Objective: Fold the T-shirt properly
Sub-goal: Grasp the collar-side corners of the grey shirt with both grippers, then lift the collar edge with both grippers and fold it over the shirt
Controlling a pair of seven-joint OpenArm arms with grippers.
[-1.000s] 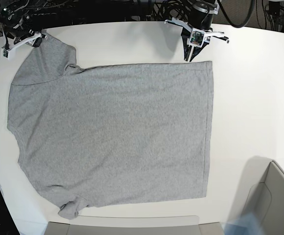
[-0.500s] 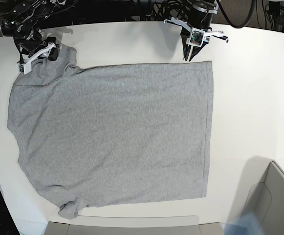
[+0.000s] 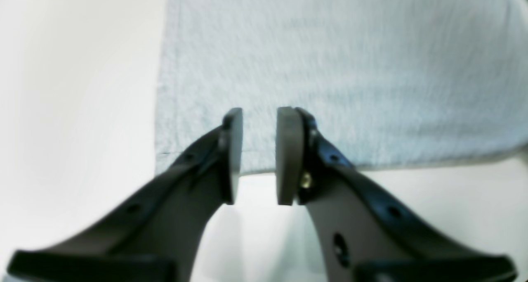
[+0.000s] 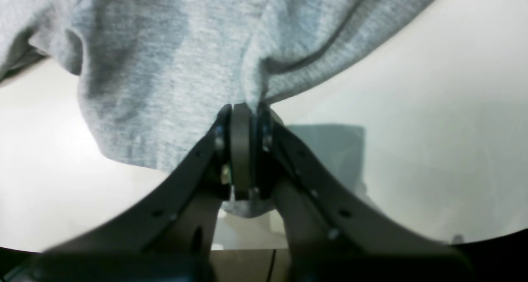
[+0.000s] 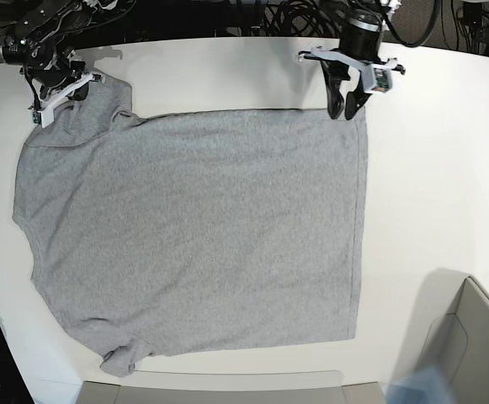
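The heather-grey T-shirt [image 5: 194, 227] lies flat on the white table [image 5: 446, 168], plain side up, sleeves to the left and hem to the right. My right gripper [image 5: 57, 93] is at the far left sleeve; in the right wrist view it [image 4: 241, 121] is shut on a bunched fold of the shirt [image 4: 165, 67], lifted slightly. My left gripper [image 5: 345, 111] is at the shirt's far right hem corner; in the left wrist view it [image 3: 258, 150] is open a little, its pads [image 3: 233, 150] above the edge of the shirt [image 3: 330, 67].
A grey bin [image 5: 471, 345] stands at the near right corner. A grey flat edge [image 5: 210, 391] runs along the front of the table. Black cables [image 5: 252, 13] lie behind the table's far edge.
My left gripper has risen a little and shifted over the shirt's far hem corner. My right gripper has moved down and closed on the sleeve, bunching it a little.
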